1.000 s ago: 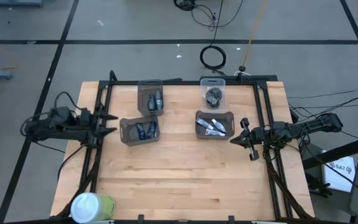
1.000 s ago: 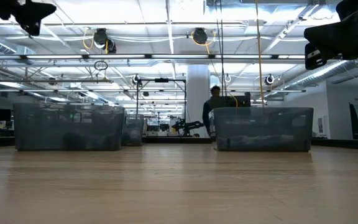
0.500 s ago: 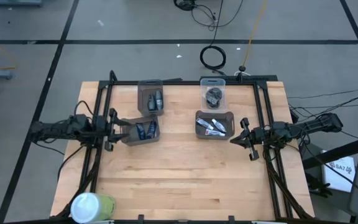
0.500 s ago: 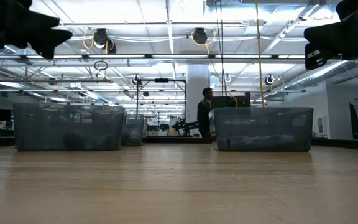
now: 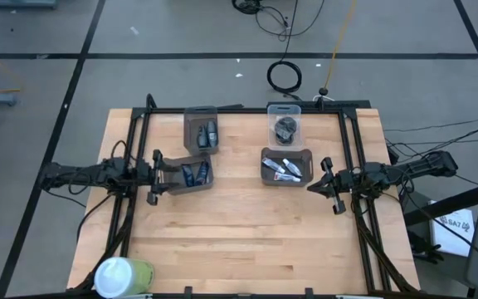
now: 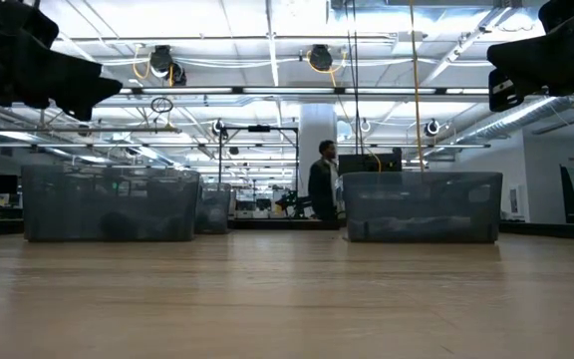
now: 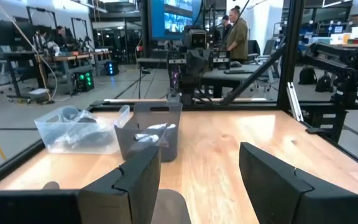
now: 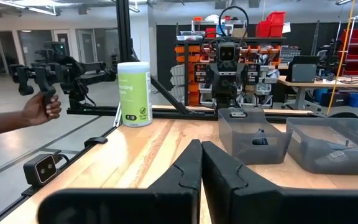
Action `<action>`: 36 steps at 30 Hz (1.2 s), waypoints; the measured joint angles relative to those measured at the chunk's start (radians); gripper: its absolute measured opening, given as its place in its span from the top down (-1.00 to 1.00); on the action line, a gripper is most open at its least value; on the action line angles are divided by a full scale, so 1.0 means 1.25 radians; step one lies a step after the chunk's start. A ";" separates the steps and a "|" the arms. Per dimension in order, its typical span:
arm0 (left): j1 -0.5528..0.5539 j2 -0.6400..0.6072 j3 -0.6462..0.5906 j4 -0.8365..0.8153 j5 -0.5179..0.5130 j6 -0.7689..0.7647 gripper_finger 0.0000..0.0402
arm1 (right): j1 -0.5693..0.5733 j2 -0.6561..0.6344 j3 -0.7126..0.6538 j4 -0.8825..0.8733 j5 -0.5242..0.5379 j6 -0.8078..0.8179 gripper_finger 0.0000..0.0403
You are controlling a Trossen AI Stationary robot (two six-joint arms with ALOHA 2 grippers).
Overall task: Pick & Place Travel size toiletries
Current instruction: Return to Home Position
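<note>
I read one light wooden plank table (image 5: 239, 241), with a black frame rail (image 5: 247, 110) along its back edge and down both sides. Four bins sit directly on the wood, all in the back half. Back left grey bin (image 5: 187, 133). Front left grey bin (image 5: 173, 184) sits just in front of it; I can't tell if they touch. Clear bin (image 5: 271, 124) back right. Front right grey bin (image 5: 287, 183) sits just in front of that, with no visible gap. White-and-green cylinder (image 5: 123, 276) stands upright at the front left corner, well apart from the bins.
</note>
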 joint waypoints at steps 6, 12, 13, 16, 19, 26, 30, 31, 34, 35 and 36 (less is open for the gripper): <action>0.000 0.000 -0.002 0.000 0.008 0.010 -0.07 | 0.000 0.000 0.000 0.000 0.000 0.000 1.00; 0.000 0.000 -0.002 -0.003 0.020 -0.013 -0.07 | 0.000 0.000 0.000 0.000 0.000 0.000 1.00; 0.000 0.000 -0.002 -0.003 0.020 -0.022 -0.07 | 0.000 0.000 0.000 0.000 0.000 0.000 1.00; 0.000 0.000 -0.002 -0.003 0.020 -0.018 -0.07 | 0.000 0.000 0.000 0.000 0.000 0.000 1.00; 0.000 0.000 -0.003 0.004 0.020 0.012 -0.07 | 0.000 0.000 0.000 0.000 0.000 0.000 1.00; 0.000 0.000 -0.004 0.009 0.020 0.016 -0.07 | 0.000 0.000 0.000 0.000 0.000 0.000 1.00; 0.000 0.000 -0.004 0.009 0.020 0.016 -0.07 | 0.000 0.000 0.000 0.000 0.000 0.000 1.00; 0.000 0.000 -0.004 0.009 0.020 0.017 -0.07 | 0.000 0.000 0.000 0.000 0.000 0.000 1.00; 0.000 0.000 -0.004 0.010 0.020 0.015 -0.07 | 0.000 0.000 0.000 0.000 0.000 0.000 1.00; 0.000 0.000 -0.004 0.010 0.020 0.016 -0.07 | 0.000 0.000 0.000 0.000 0.000 0.000 1.00; 0.000 0.000 -0.004 0.010 0.020 0.016 -0.07 | 0.000 0.000 0.000 0.000 0.000 0.000 1.00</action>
